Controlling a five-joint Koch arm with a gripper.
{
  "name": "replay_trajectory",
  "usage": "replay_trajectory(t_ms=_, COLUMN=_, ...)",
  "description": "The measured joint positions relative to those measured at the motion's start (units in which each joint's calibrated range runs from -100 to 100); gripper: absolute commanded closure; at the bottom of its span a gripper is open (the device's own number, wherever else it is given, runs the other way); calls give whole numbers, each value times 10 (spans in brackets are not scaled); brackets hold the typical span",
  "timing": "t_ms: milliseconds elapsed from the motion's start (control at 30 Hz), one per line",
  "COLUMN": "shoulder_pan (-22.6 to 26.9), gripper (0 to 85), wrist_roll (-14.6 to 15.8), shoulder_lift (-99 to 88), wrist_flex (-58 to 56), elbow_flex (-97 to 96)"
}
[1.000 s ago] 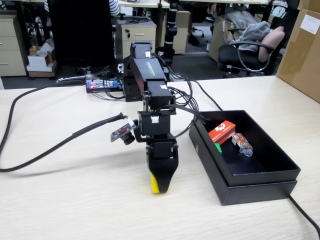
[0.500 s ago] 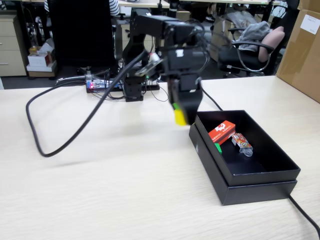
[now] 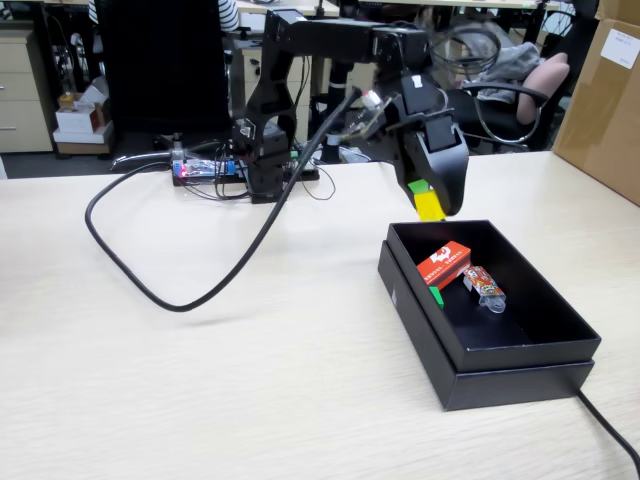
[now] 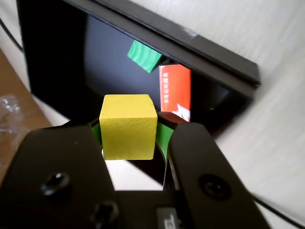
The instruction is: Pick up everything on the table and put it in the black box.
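My gripper (image 3: 430, 205) (image 4: 128, 136) is shut on the yellow cube (image 3: 429, 207) (image 4: 127, 126), holding it in the air just above the far left corner of the black box (image 3: 520, 362) (image 4: 57, 57). Inside the box lie the red carton (image 3: 444, 263) (image 4: 174, 90) and the green cube (image 3: 436, 296) (image 4: 144, 55), close together near the box's left wall in the fixed view. The green pads press both sides of the yellow cube.
A colourful clear-ended packet (image 3: 484, 285) lies in the box beside the red carton. A thick black cable (image 3: 180, 290) loops over the table to the left. A brown cardboard carton (image 3: 605, 100) stands at the far right. The arm's base (image 3: 265, 165) sits at the table's back.
The gripper has risen from the table with the yellow cube and swung right, from the table's middle to above the black box's far corner.
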Motion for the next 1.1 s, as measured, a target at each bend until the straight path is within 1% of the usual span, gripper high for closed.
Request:
replay_trajectory(t_ms=100, shoulder_pan=-1, gripper=771, wrist_roll=-1, shoulder_lift=51, wrist_flex=52, elbow_flex=-36)
replay_trajectory(t_ms=233, shoulder_pan=-1, gripper=765, wrist_roll=-6, shoulder_lift=66, wrist_flex=82, elbow_flex=-61)
replay_trajectory(t_ms=267, shoulder_pan=-1, gripper=753, wrist_roll=-7, shoulder_lift=66, wrist_flex=86, elbow_flex=-62)
replay_trajectory(t_ms=300, shoulder_pan=-2, gripper=650, wrist_roll=-7, shoulder_lift=66, wrist_flex=87, elbow_flex=-66)
replay_trajectory(t_ms=333, shoulder_pan=-3, gripper=598, wrist_roll=-8, shoulder_lift=66, wrist_flex=88, elbow_flex=-66)
replay_trajectory(t_ms=367, shoulder_pan=-3, gripper=576, wrist_roll=-7, shoulder_lift=66, wrist_flex=88, elbow_flex=-66)
replay_trajectory(t_ms=533, shoulder_pan=-5, gripper=575, wrist_roll=-8, shoulder_lift=66, wrist_flex=89, elbow_flex=-78)
replay_trajectory(t_ms=567, shoulder_pan=-5, gripper=556, wrist_roll=-9, shoulder_lift=65, wrist_flex=89, elbow_flex=-79)
replay_trajectory(t_ms=600, shoulder_pan=-6, gripper=512, wrist_roll=-10, shoulder_lift=65, wrist_flex=89, elbow_flex=-81)
replay_trajectory(t_ms=633, shoulder_pan=-6, gripper=495, wrist_roll=-10, shoulder_lift=65, wrist_flex=89, elbow_flex=-81)
replay_trajectory(t_ms=900, shoulder_pan=-14, gripper=493, wrist_roll=-12, shoulder_lift=-30, wrist_flex=89, elbow_flex=-81)
replay_trajectory(t_ms=967, shoulder_pan=-22, gripper=422, wrist_roll=-14, shoulder_lift=-58, wrist_flex=89, elbow_flex=-88)
replay_trajectory(t_ms=1033, shoulder_pan=-37, gripper=392, wrist_roll=-18, shoulder_lift=-90, wrist_flex=89, elbow_flex=-93)
replay_trajectory(t_ms=1100, shoulder_pan=-55, gripper=391, wrist_roll=-22, shoulder_lift=-109, wrist_flex=89, elbow_flex=-108)
